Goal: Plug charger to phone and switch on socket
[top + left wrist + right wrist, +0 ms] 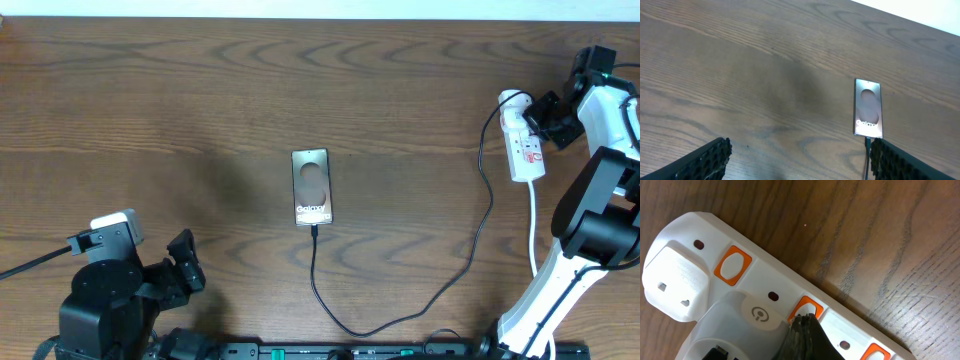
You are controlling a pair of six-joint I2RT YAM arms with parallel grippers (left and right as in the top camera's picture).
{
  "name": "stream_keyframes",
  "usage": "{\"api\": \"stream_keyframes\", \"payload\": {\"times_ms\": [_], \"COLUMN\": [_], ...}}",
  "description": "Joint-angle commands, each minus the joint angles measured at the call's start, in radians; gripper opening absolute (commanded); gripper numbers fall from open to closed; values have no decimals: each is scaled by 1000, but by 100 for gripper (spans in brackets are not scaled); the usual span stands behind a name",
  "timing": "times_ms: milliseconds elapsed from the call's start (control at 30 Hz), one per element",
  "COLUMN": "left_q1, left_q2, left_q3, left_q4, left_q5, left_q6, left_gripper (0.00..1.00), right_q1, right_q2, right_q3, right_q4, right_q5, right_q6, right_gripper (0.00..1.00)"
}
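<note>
1. Phone (312,187) is seen from overhead lying flat near the middle of the wooden table (150,90), face up, with the "Galaxy" lettering at its near end.
2. The charger (313,265) is joined to the phone's near short edge. From there it loops toward the front of the table, then sweeps right and up to the socket (527,150), which lies at the right side, well apart from the phone.
3. The right gripper (548,115) is held over the far part of the socket. The left gripper (188,262) is parked at the front left, well apart from the phone.
4. In the left wrist view, the left gripper (800,165) is spread wide with nothing between its fingers (705,160). The phone (868,107) is seen ahead to the right, with the charger (867,150) meeting its near edge. Whether the connector is fully seated cannot be told.
5. In the right wrist view, the socket (765,275) fills the frame diagonally, and a white outlet with open slots is at its end.
6. A rounded adapter (760,312) with a power symbol sits next to the open outlet.
7. The right gripper (805,330) appears as one dark tip, its jaws seemingly pressed together and holding nothing. The tip is set against the middle orange switch (805,309).
</note>
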Motion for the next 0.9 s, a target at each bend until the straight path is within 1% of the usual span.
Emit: {"api": "stream_keyframes", "payload": {"times_ms": [0,167,467,867], "left_q1": [4,4,4,4], "left_q2": [1,1,1,1], "left_q3": [-3,-3,-3,-3], "left_q4": [-3,-3,-3,-3], "left_q5": [-13,-13,-13,-13], "left_q6": [-5,-5,-5,-5], "left_gripper": [91,91,90,90], "right_q1": [0,2,10,67], "right_q2": [7,20,124,129], "right_q3": [15,15,15,15], "right_q4": [5,7,-26,-33], "right_q5": [-16,-63,-93,-93], "right_q6": [-5,-5,-27,-42], "right_gripper": [1,1,1,1]}}
